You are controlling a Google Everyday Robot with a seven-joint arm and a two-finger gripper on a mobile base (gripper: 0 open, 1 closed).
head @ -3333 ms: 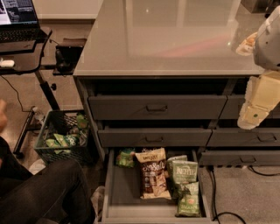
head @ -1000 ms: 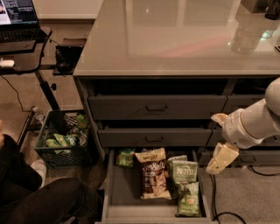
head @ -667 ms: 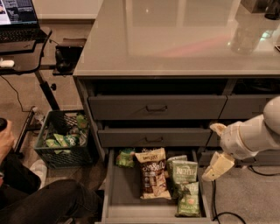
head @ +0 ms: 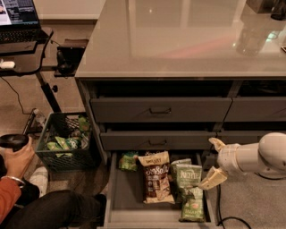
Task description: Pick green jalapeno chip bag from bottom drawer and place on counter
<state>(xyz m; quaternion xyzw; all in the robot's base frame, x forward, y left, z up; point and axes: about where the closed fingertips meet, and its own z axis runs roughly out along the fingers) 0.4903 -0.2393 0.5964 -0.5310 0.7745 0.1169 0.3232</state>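
- Green jalapeno chip bag (head: 193, 206): small, crinkly, lying flat in the front right corner of the drawer.
- Bottom drawer (head: 112, 197): dark grey, shallow, pulled open.
- Bench (head: 178, 40): glossy grey top above the drawers.
- Pincer (head: 215, 161): fingers spread, at the drawer's right edge, apart from the bag.

Office-like robot test space, kitchen-style unit. Glossy grey counter (head: 178, 40) over handled drawers (head: 160, 110); laptop (head: 18, 11) on side desk (head: 22, 62); crate (head: 62, 159) of snack bags on floor. Gripper (head: 215, 162), fingers spread, by right side of open bottom drawer (head: 110, 188).
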